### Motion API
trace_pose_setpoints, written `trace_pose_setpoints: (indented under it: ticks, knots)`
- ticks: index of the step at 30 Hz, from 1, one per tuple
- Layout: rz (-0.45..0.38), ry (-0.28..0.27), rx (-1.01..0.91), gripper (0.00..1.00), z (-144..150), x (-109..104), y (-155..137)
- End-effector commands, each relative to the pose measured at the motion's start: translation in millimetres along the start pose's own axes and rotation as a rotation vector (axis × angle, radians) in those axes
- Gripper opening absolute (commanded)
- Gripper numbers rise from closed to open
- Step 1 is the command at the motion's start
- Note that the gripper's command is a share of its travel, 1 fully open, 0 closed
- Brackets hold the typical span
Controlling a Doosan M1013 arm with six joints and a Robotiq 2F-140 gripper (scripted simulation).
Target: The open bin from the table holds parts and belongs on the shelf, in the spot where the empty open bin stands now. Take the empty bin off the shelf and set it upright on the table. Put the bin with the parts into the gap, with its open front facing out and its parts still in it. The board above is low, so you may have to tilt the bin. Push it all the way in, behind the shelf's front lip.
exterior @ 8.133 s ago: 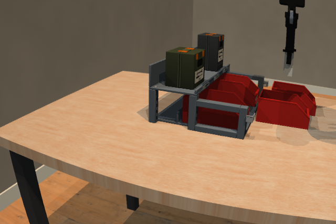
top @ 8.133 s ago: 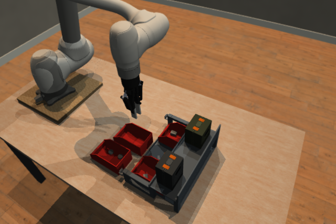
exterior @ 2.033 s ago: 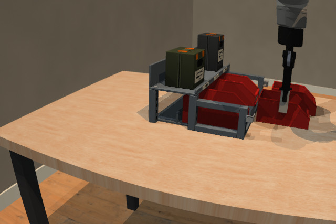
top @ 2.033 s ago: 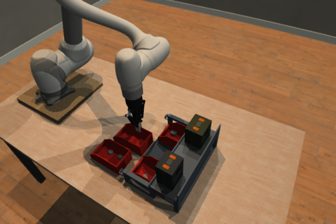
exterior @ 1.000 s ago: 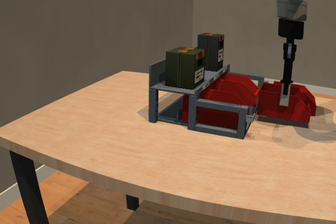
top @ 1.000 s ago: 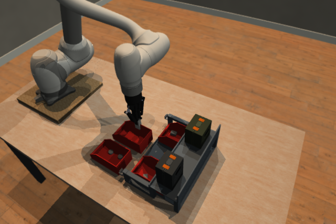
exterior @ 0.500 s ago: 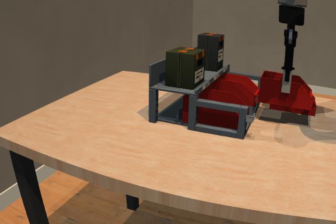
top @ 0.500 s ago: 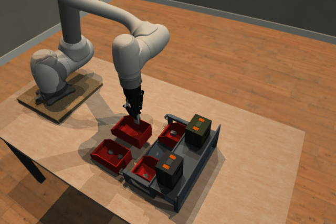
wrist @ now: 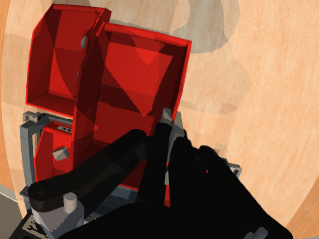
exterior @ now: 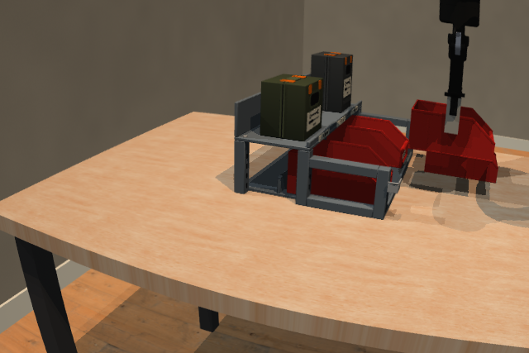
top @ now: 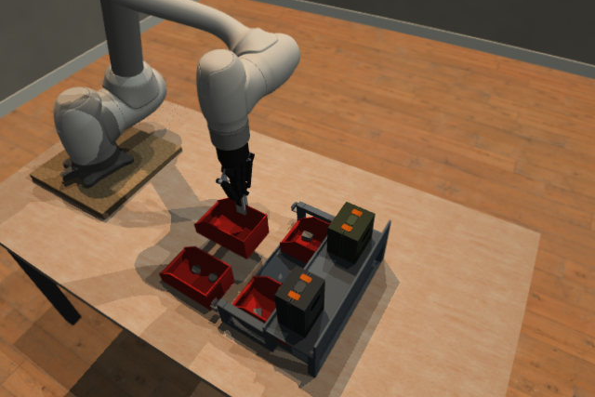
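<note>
While my black two-finger claw pinches a side wall of the empty red open-fronted plastic bin, that bin hangs clear of the pale wooden table. Below and beside the claw, the red parts bin sits; the grey metal shelf stands beyond.
</note>
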State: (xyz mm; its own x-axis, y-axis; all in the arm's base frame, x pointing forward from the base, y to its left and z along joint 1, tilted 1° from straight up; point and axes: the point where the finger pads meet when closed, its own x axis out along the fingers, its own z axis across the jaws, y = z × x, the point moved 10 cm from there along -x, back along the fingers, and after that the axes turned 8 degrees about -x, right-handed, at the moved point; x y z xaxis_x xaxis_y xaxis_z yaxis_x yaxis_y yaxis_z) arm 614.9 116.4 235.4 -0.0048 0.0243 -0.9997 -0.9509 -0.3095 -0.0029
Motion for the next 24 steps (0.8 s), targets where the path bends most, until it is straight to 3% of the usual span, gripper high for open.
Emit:
trace_pose_setpoints:
  ticks: [1, 24]
  knots:
    - [0.0, 0.0, 0.0, 0.1, 0.0, -1.5, 0.0]
    - [0.0, 0.0, 0.0, 0.1, 9.7, -1.8, 0.8]
